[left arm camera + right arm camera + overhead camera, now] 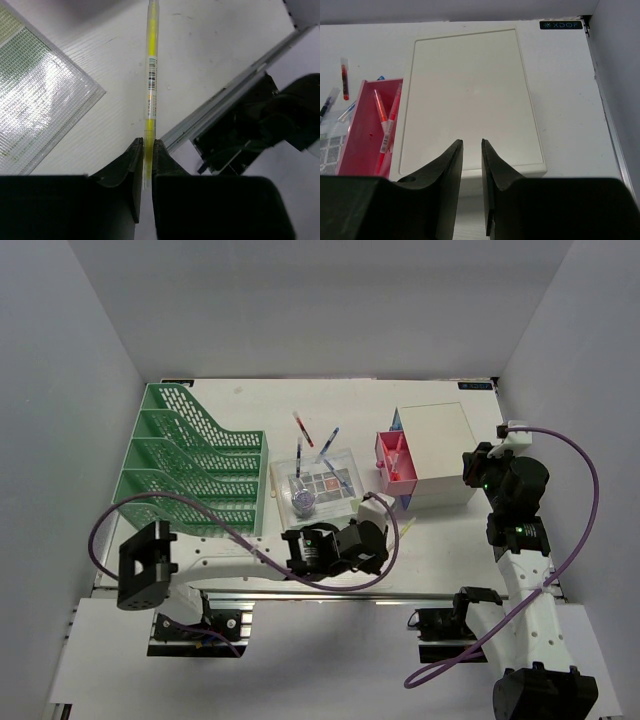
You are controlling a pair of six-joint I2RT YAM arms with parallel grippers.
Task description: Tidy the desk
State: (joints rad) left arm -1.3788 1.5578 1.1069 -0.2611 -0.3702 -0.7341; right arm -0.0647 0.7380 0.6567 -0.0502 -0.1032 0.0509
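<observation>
The white desk carries a green file rack, a clear tray and a white drawer box. My left gripper is shut on the end of a yellow pen, which points away over the desk near its aluminium rail. From above, the left gripper sits just right of the clear tray. My right gripper is open by a narrow gap and holds nothing. It hovers by the white box. The top view has the right gripper at that box's right side.
The green mesh file rack stands at the left. The white box has a pink drawer pulled out, with orange-red pens inside. A red pen and a blue pen lie behind the tray. Grey walls enclose the desk.
</observation>
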